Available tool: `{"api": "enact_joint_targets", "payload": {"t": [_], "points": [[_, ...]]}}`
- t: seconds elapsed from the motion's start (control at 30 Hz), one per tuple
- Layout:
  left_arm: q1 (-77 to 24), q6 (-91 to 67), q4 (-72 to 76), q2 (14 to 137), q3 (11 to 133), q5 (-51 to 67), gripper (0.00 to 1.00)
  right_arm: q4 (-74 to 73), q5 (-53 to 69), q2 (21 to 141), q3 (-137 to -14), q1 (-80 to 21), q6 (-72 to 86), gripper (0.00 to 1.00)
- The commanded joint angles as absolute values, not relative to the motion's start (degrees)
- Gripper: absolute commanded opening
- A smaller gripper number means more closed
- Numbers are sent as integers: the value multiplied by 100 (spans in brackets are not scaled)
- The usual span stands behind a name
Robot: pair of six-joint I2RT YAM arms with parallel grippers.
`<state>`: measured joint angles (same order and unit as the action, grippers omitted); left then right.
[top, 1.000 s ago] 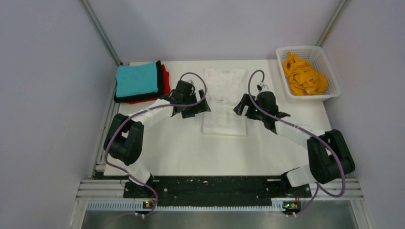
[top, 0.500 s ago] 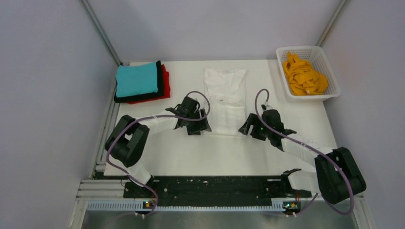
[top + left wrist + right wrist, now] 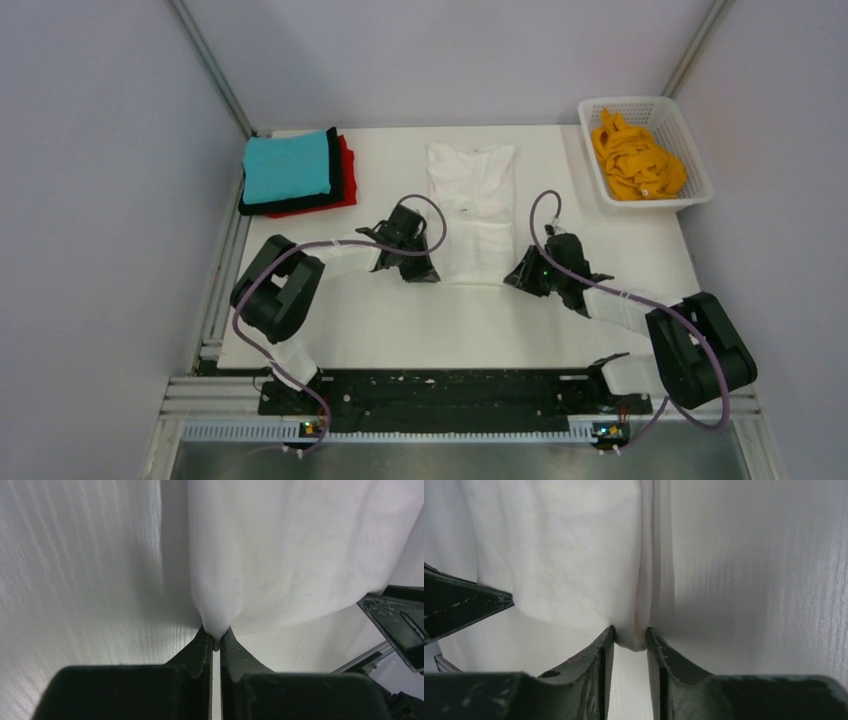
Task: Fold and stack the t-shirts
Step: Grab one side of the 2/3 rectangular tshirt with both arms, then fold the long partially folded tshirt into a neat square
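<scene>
The white t-shirt (image 3: pixel 473 205) lies as a long folded strip in the middle of the table. My left gripper (image 3: pixel 425 271) is at its near left corner, shut on a pinch of the white t-shirt (image 3: pixel 280 555), with the left gripper (image 3: pixel 216 636) low on the table. At the near right corner my right gripper (image 3: pixel 518 279) is closing on the hem; the right gripper (image 3: pixel 630 638) has a thick fold of the white t-shirt (image 3: pixel 564 555) between both fingers. A folded teal t-shirt (image 3: pixel 286 167) tops a black one (image 3: pixel 335 160) and a red one (image 3: pixel 347 165) at the back left.
A white lattice basket (image 3: pixel 646 102) at the back right holds a crumpled orange t-shirt (image 3: pixel 634 160). Grey walls close in both sides, and a black rail (image 3: pixel 440 390) runs along the near edge. Each wrist view shows the other gripper's finger tip at its edge.
Both grippers came down and toward me from mid-shirt to the near corners of the white t-shirt, then the left closed on the cloth there and the right is still closing. The shirt lies much as it did before.
</scene>
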<state>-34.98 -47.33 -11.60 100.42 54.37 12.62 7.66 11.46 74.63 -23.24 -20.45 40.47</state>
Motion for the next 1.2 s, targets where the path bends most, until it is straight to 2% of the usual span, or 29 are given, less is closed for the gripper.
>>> {"api": "enact_joint_targets", "payload": {"t": [0.0,0.1,0.37,0.57,0.73,0.97,1.07,1.17], "points": [[-3529,-4671,-1232,10384,5380,957,0,848,1150,7676,-2191,-2061,4130,22],[-3544,-4687,-1029,10167,5041,962,0,808,1264,7580,-2073,-2079,4163,0],[-3973,-5036,-504,9233,3168,771,0,-71,1455,6213,-1107,-2760,4470,0],[-4817,-5473,-1245,8285,2657,393,0,-1646,1769,4394,-821,-3504,4998,0],[-5102,-5803,-1840,6784,2241,186,0,-2734,2008,2914,-909,-3693,5156,0],[-5413,-5217,-1991,5309,2795,288,0,-2309,2768,2112,-1282,-3704,5259,0],[-5410,-4911,-2361,5089,3363,-334,0,-2167,2575,2197,-1737,-3700,5113,0],[-5401,-4720,-2097,5045,3595,-1019,0,-2230,2104,2600,-2162,-3704,4863,0]]}}
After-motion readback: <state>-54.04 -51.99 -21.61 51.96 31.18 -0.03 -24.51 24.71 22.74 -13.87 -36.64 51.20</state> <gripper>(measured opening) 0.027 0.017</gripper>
